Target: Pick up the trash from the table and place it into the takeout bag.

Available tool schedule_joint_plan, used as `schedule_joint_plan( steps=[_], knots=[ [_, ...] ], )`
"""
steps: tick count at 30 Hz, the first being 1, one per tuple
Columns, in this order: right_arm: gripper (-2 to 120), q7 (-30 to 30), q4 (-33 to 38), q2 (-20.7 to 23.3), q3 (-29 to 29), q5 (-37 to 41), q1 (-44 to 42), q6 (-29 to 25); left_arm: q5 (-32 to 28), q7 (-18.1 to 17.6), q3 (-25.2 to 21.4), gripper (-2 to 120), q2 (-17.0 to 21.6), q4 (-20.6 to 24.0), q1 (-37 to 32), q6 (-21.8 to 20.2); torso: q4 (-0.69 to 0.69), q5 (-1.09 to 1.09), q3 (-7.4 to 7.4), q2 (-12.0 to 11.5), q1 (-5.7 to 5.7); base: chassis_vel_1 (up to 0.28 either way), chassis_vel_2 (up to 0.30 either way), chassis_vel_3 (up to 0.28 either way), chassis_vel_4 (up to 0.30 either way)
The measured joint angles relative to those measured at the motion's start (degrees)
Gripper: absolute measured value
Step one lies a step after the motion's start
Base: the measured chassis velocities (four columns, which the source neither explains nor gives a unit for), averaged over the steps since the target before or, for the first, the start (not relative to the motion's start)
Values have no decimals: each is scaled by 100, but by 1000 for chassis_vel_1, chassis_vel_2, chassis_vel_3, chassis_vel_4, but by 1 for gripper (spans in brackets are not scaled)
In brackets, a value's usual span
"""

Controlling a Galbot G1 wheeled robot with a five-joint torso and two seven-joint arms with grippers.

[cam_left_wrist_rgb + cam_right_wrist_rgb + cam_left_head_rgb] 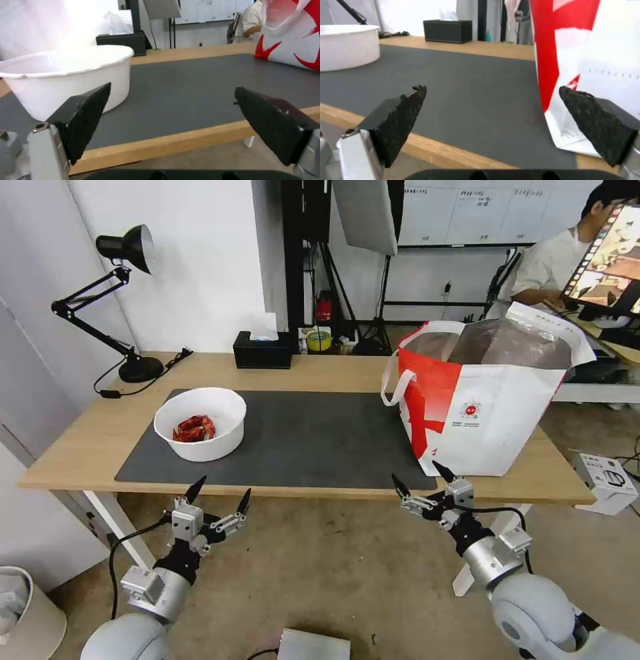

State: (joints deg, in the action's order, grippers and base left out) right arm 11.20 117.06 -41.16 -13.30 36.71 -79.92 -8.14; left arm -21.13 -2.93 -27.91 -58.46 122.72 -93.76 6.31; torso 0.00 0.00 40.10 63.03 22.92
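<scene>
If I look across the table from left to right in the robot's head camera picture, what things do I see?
Black desk lamp → white bowl with red scraps → black tissue box → white and red takeout bag.

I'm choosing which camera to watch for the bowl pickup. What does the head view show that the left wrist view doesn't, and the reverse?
Head view alone: the red scraps inside the bowl, the bag's open foil-lined top, the lamp, and the right tool, open at the desk's near edge. Left wrist view alone: a close, level look at the bowl's side wall beyond the near desk edge. Both: the bowl, dark mat, tissue box, bag, and the open left tool.
</scene>
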Motion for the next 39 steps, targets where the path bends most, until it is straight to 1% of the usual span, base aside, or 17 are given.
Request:
schedule_joint_plan(
  steps=[15, 19, 20, 22, 23, 25, 26, 28, 29, 30, 31, 32, 33, 36, 37, 38, 39],
  knots=[
    [100, 15, -53, -19, 66, 51, 1, 41, -127, -7, -48, 100, 77, -105, 104, -5, 1, 0, 0, 0, 0, 0, 0, 0, 0],
    [100, 18, -51, -16, 66, 57, 6, 49, -732, -228, -179, 100, 704, -123, 600, -299, 1, -1, 0, 0, 0, 0, 0, 0, 0],
    [100, 18, -51, -16, 66, 57, 6, 49, -732, -228, -179, 100, 704, -123, 600, -299, 1, -1, 0, 0, 0, 0, 0, 0, 0],
    [100, 20, -50, -15, 66, 59, 8, 51, -1131, -390, -217, 100, 1116, -238, 975, -472, -1, 0, 0, 0, 0, 0, 0, 0, 0],
    [100, 20, -50, -15, 66, 59, 8, 51, -1131, -390, -217, 100, 1116, -238, 975, -472, -1, 0, 0, 0, 0, 0, 0, 0, 0],
    [100, 20, -48, -14, 66, 61, 10, 54, -1707, -619, -232, 100, 1684, -409, 1495, -918, 0, -1, 1, 0, 1, 0, 0, 0, 0],
    [100, 20, -48, -14, 66, 61, 10, 54, -1707, -619, -232, 100, 1684, -409, 1495, -918, 0, -1, 1, 0, 1, 0, 0, 0, 0],
    [100, 20, -46, -13, 66, 62, 11, 55, -2534, -955, -89, 100, 2265, -619, 2216, -1515, 0, -2, 1, 0, 1, 0, 0, 0, 0],
    [100, 20, -46, -13, 66, 62, 11, 55, -2534, -955, -89, 100, 2265, -619, 2216, -1515, 0, -2, 1, 0, 1, 0, 0, 0, 0],
    [100, 20, -47, -13, 66, 63, 11, 55, -2857, -1051, 17, 100, 2465, -716, 2523, -1736, 0, -1, 1, 0, 1, 0, 0, 0, 0],
    [100, 20, -46, -12, 66, 64, 12, 56, -3334, -1162, 196, 100, 2707, -867, 2981, -2117, -1, 0, 1, 0, 1, 0, 0, 0, 0],
    [100, 20, -46, -12, 66, 64, 13, 57, -3583, -1202, 266, 100, 2810, -958, 3195, -2370, -2, 0, 1, -1, 1, 0, 0, 0, 0],
    [100, 20, -46, -12, 66, 64, 13, 57, -3583, -1202, 266, 100, 2810, -958, 3195, -2370, -2, 0, 1, -1, 1, 0, 0, 0, 0],
    [100, 20, -45, -11, 66, 67, 14, 58, -4744, -1295, 458, 100, 3232, -1522, 4102, -3931, -1, 0, 1, 0, 1, 0, 0, 0, 0],
    [100, 20, -45, -11, 66, 67, 14, 58, -4744, -1295, 458, 100, 3232, -1522, 4102, -3931, -1, 0, 1, 0, 1, 0, 0, 0, 0],
    [100, 20, -44, -10, 66, 67, 15, 59, -4889, -1296, 465, 100, 3286, -1620, 4199, -4128, -1, 0, 1, 0, 1, 0, 0, 0, 0],
    [100, 19, -43, -10, 65, 68, 15, 59, -5172, -1296, 470, 100, 3419, -1856, 4362, -4521, -1, -1, 1, -1, 1, 0, 0, 0, 0]
  ],
)
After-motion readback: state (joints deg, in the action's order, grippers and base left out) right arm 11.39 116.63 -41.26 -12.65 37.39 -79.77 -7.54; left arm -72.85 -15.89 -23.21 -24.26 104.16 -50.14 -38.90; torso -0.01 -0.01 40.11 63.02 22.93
